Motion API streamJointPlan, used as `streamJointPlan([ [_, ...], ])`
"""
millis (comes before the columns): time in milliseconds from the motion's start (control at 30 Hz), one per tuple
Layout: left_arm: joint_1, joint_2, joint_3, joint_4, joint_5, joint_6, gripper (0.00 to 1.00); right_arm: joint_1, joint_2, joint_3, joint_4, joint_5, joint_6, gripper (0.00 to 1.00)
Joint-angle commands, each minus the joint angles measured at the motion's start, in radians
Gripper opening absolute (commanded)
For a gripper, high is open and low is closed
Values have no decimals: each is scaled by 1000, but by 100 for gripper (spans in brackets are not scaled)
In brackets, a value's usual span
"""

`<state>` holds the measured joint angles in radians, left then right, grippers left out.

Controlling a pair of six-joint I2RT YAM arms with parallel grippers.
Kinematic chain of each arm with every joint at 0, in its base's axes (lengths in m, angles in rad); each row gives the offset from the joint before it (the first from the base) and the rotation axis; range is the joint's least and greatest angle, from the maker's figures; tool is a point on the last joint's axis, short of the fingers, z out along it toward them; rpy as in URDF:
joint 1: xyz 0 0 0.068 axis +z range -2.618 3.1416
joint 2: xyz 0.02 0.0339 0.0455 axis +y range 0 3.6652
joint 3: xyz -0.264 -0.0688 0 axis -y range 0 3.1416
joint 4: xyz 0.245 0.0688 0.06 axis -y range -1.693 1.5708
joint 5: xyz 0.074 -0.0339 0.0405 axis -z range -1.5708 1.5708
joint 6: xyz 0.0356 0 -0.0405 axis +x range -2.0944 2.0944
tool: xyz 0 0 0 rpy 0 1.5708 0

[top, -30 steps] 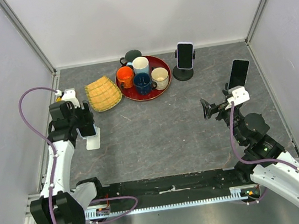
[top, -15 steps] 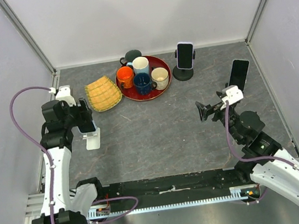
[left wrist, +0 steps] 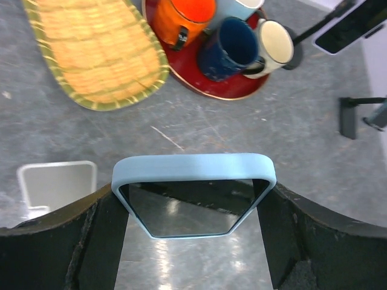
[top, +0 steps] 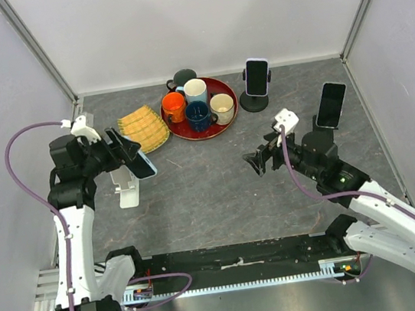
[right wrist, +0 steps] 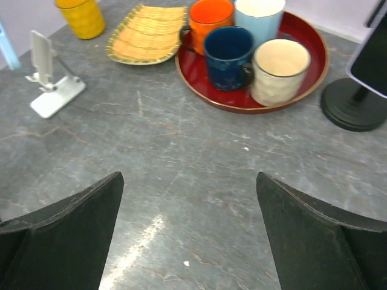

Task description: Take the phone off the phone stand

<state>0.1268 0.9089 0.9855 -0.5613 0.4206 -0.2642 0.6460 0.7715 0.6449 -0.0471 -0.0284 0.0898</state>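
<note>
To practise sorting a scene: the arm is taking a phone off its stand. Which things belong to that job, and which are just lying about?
Job: blue phone, white stand, left gripper.

Lying about: basket, tray, mugs, yellow cup, back phone, side phone.
</note>
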Motion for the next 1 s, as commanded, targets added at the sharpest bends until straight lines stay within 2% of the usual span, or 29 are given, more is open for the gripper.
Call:
streamJointPlan([
  [0,-4,-2,51,37,148,-208,2,6,61,76,39,-188,62,98],
  [133,-26,-5,12,118,236,-329,2,4,185,99,113,-232,143,98],
  [267,-84,5,-40,175,227,-397,2,6,345,169,128,-309,257,98],
  [300,-117,13,-53,214,221,-415,2,9,382,188,141,-396,274,98],
  [400,-226,31,-106,264,155,-475,2,32,506,245,180,-475,326,98],
  [533,-331,102,-163,336,72,-550,2,101,558,275,210,-398,335,98],
  [700,-429,180,-189,425,50,-616,2,158,595,303,227,-351,330,98],
  [967,-466,225,-189,491,35,-679,2,196,653,295,260,-321,347,98],
])
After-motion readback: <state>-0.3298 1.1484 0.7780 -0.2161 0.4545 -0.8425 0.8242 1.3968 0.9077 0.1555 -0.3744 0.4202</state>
